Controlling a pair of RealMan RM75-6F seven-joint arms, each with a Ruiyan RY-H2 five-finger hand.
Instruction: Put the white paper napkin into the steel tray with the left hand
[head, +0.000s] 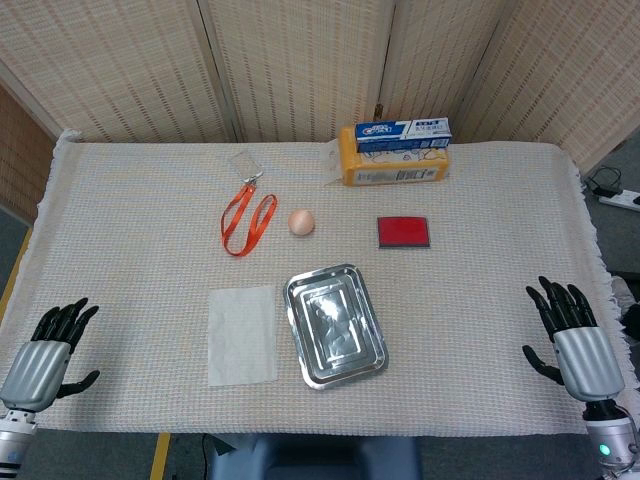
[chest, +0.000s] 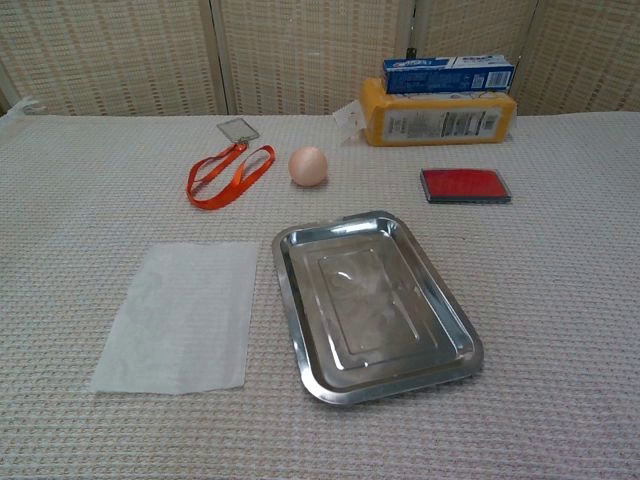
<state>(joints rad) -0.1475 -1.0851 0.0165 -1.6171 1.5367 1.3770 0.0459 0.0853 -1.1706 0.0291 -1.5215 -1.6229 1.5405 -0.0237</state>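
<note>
Head view: both hands low at the near table edge, well apart, nothing between them and the work area.
Left hand (head: 48, 345): fingers spread, palm down, empty; rests near the left front corner, well apart from the napkin.
Right hand (head: 572, 340): fingers spread, empty; parked near the right front corner, out of the way.
Chest view: neither hand shows; napkin and tray fill the near field.
White paper napkin (chest: 180, 313): lies flat on the woven table cloth (head: 480, 300), just beside the tray's left rim, not touching it as far as I can tell.
Steel tray (chest: 452, 305): empty, slightly turned, rim raised.
Step in hand: judged the very start; reach not begun, napkin untouched.
Next move calls for: left hand across to the napkin, a pinch at one edge since the sheet lies flat and thin, then a short lift over the rim.
Edges: napkin's near edge sits back from the table front; tray rim is the one lip to clear.
Open room: bare cloth left of the napkin gives a free approach.
Other items: orange lanyard (head: 246, 220), egg (head: 301, 222), red pad (head: 403, 231), yellow box (head: 395, 165), all farther back, clear of the path.
</note>
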